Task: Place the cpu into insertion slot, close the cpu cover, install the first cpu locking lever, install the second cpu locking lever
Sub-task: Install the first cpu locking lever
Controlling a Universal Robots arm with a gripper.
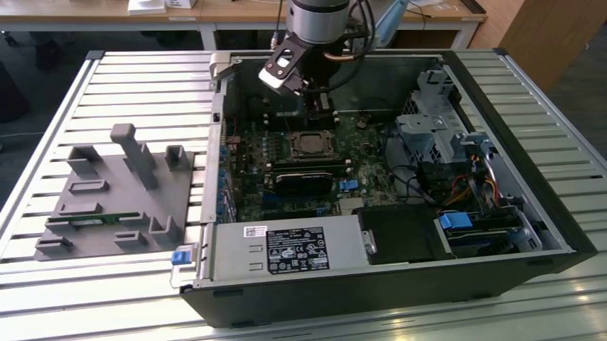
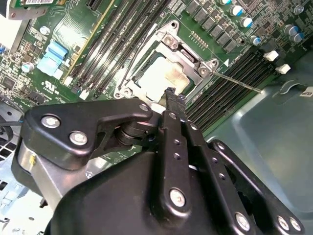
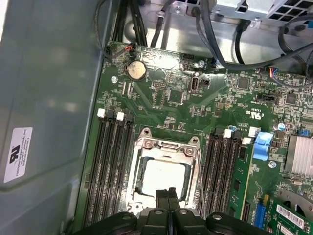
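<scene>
In the exterior view, a grey fixture (image 1: 114, 192) of holders lies on the slatted counter (image 1: 57, 298), at nine o'clock of the open computer case (image 1: 379, 291). Inside the case the cpu (image 1: 308, 144) lies flat in its socket on the green board. The claw (image 1: 320, 110) hangs at twelve o'clock of it, low over the socket's rim. A metal drive cage (image 1: 431, 128) stands at three o'clock of the socket.

In the first wrist view the cpu cover (image 3: 166, 145) lies down around the chip, whose pale top shows through the square opening. The claw's fingers (image 3: 163, 203) are pressed together with nothing between them, their joined tip over the socket's edge. A thin wire locking lever (image 3: 199, 181) runs along one side of the frame, beside a bank of memory slots (image 3: 217, 166). I cannot tell whether it is hooked down.

Placing and closing look done, so the step in hand seems to be a lever. To do it well, the joined tip should act as one blunt pusher. It should bear on the wire alone and stay off the chip's top and the memory slots.
</scene>
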